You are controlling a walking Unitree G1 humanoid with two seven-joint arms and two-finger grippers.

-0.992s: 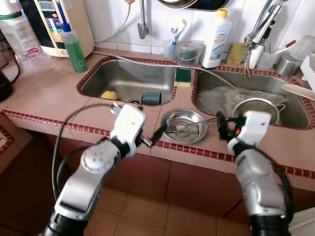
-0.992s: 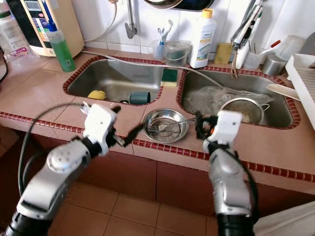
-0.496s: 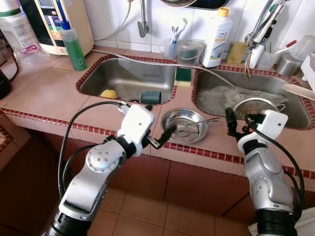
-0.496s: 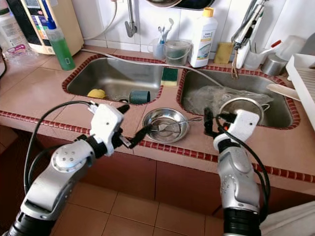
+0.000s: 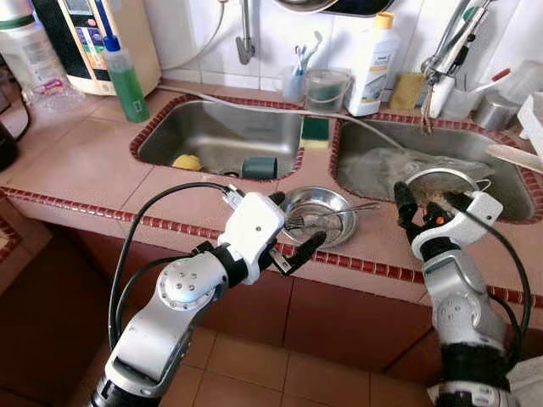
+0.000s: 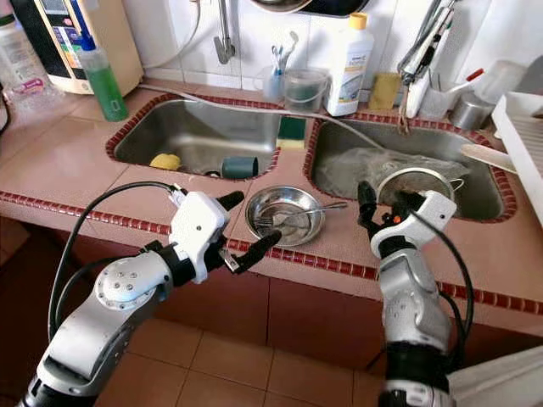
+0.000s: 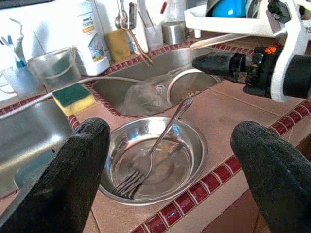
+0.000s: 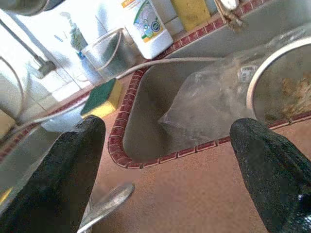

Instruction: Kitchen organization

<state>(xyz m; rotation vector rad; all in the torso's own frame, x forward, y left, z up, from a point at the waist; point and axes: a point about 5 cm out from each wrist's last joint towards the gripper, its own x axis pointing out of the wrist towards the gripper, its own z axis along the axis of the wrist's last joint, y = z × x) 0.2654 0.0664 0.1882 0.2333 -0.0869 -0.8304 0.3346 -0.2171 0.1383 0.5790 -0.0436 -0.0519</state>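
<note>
A small steel bowl [image 5: 318, 216] sits on the brown tile counter [image 5: 85, 165], on the strip between the two sinks and close to the near edge. A fork [image 7: 153, 150] lies in the bowl. Its prongs rest on the bottom and its handle sticks up over the rim toward the right sink [image 5: 509, 199].

The left gripper [image 5: 293, 229] is just left of the bowl, near the counter's front edge. Its two black fingers [image 7: 73, 165] are spread wide apart, one on each side of the bowl in the left wrist view. They hold nothing.

The right gripper [image 5: 428, 203] is to the right of the bowl, over the counter by the right sink. Its fingers are spread wide too, and they hold nothing.

In the right sink there is a crumpled clear plastic bag [image 5: 382, 170] and a metal strainer [image 5: 445, 182] with some scraps in it. In the left sink [image 5: 170, 140] lie a yellow sponge [image 5: 187, 163] and a dark green cup [image 5: 259, 168] on its side. Another sponge, green and yellow [image 5: 316, 132], sits on the far part of the strip between the sinks. A white soap bottle [image 5: 373, 64] stands by the far wall. A green bottle [image 5: 129, 85] stands at the far left.
</note>
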